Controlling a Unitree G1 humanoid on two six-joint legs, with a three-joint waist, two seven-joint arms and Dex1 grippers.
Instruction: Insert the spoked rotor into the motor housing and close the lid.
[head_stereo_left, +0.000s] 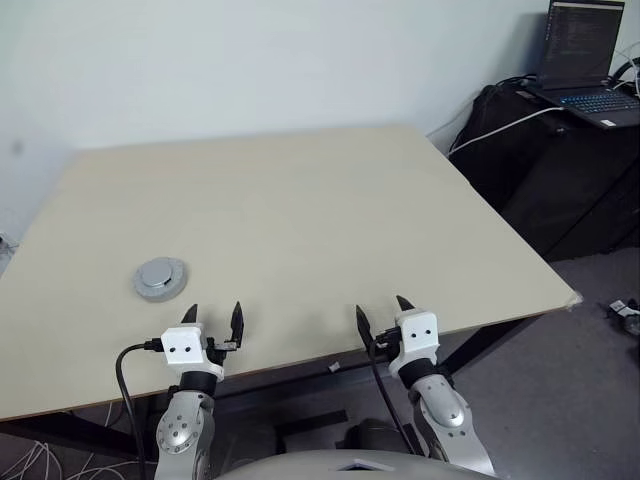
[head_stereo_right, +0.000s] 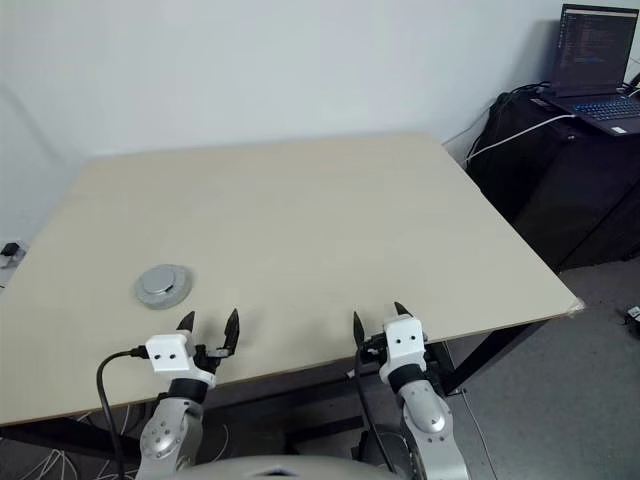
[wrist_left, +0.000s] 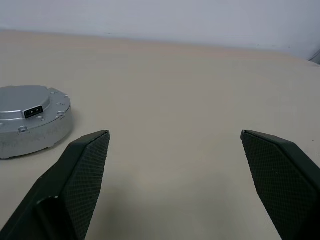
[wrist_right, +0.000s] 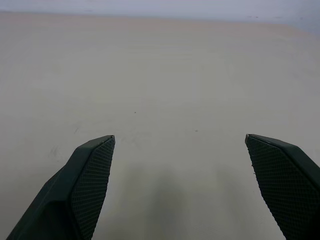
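Lid (head_stereo_left: 160, 278) sits closed on table (head_stereo_left: 330, 210); left pincer (head_stereo_left: 213, 318), right pincer (head_stereo_left: 381, 312) both apart, empty.

The closed motor housing (head_stereo_left: 160, 279), with the lid (wrist_left: 30, 102) seated on top of it, is found on the table (head_stereo_left: 300, 220) towards its left side and near the front edge. The left hand (head_stereo_left: 214, 319) is held over the front edge just before and to the right of the housing, apart from it, and the right hand (head_stereo_left: 382, 312) further right along that edge. A laptop (head_stereo_left: 590, 60) is set on a stand beyond the table's far right corner.
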